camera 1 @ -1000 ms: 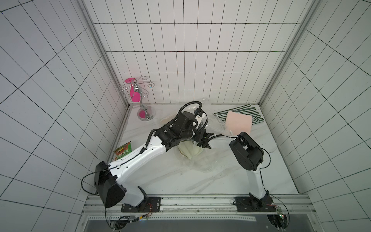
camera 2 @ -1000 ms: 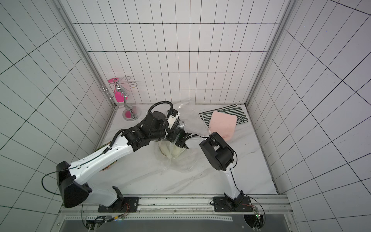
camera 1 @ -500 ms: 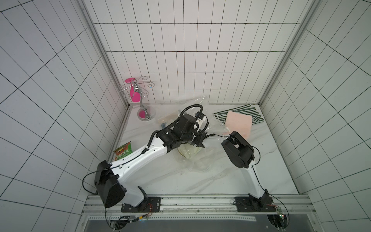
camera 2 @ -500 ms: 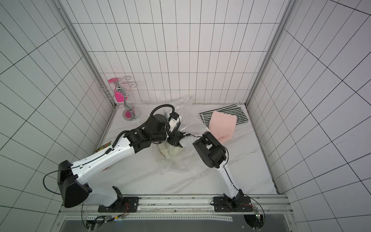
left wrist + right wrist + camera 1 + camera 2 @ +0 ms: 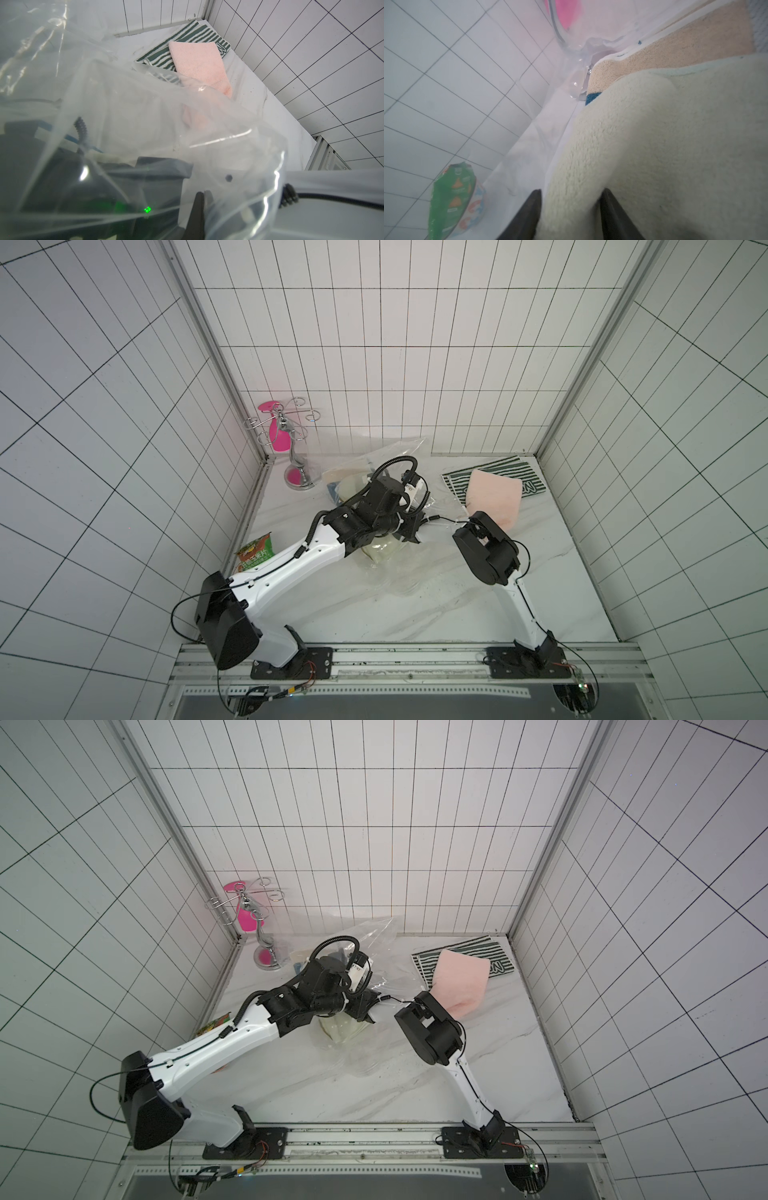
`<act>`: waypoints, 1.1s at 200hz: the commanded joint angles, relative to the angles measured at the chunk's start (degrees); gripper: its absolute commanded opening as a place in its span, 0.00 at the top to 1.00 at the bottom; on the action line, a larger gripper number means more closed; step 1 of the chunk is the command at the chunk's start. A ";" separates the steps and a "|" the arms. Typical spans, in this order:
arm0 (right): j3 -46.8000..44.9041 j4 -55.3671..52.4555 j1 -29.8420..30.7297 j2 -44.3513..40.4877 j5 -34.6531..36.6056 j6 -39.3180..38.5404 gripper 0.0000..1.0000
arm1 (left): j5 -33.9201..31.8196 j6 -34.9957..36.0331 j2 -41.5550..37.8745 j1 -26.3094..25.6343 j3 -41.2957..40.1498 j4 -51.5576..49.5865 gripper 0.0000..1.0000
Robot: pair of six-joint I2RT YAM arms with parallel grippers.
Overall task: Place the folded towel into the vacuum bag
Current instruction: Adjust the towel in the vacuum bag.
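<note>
One vacuum bag [image 5: 409,450], mouth toward right fingers [image 5: 529,214], folded towel [image 5: 654,145] inside.

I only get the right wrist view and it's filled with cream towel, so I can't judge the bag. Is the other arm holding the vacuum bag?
Observer: Yes. In the left wrist view the left gripper is shut on the vacuum bag film.
Operator: Any towel outside the bag?
Observer: A pink towel lies on a striped green towel in the far right corner, in both top views.
Operator: What's the pink blur I see?
Observer: A metal stand with pink parts, upright in the far left corner.
</note>
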 commanded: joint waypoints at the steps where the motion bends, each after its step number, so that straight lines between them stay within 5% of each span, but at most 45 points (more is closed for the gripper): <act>1: -1.63 1.06 -0.02 0.71 -2.97 5.79 0.34 | 3.08 0.47 -1.37 -0.79 -0.83 -2.18 1.00; 86: -28.58 3.82 -1.18 -18.21 -6.09 8.34 0.21 | 1.28 0.08 -7.94 5.20 -6.63 0.13 1.00; 150: -36.79 -0.92 0.23 -27.10 -0.49 17.97 0.35 | 0.77 -0.58 -6.63 5.38 -7.29 2.01 1.00; 170: -42.93 12.83 1.04 -28.26 1.91 24.60 0.41 | 0.21 -0.84 -6.26 5.41 -7.39 2.26 1.00; 186: -43.64 20.97 1.59 -28.31 2.72 26.10 0.39 | 0.23 -1.01 -6.15 5.40 -7.35 2.72 1.00; 220: -41.14 16.75 3.34 -30.04 2.65 24.95 0.35 | -1.09 -0.73 -7.26 5.85 -6.25 3.50 1.00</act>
